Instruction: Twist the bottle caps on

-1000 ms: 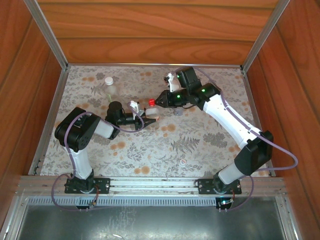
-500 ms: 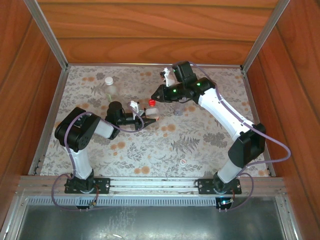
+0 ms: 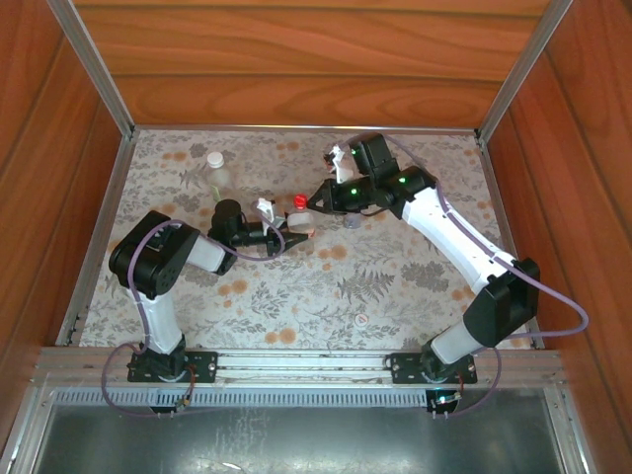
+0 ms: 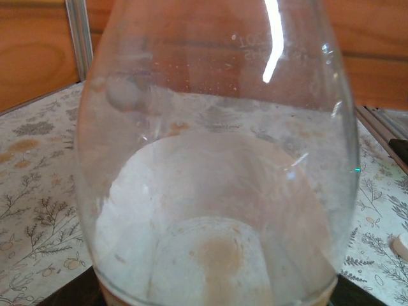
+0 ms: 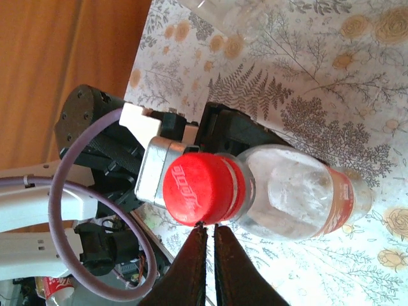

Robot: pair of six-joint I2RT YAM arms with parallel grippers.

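Centre of the top view: left gripper clamped on the bottle, red cap on its neck. Right gripper fingers together, tips at the cap's rim. 1 white cap lies lower centre.

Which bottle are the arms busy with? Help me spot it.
On the flowered table, look where both arms meet. The bottle there is in the left arm's jaws. Its red cap and red-orange label set it apart from the white-capped bottle farther left.

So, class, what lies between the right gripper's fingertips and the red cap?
Nothing: the right wrist view shows the shut right gripper with tips at the rim of the red cap on the red-labelled bottle.
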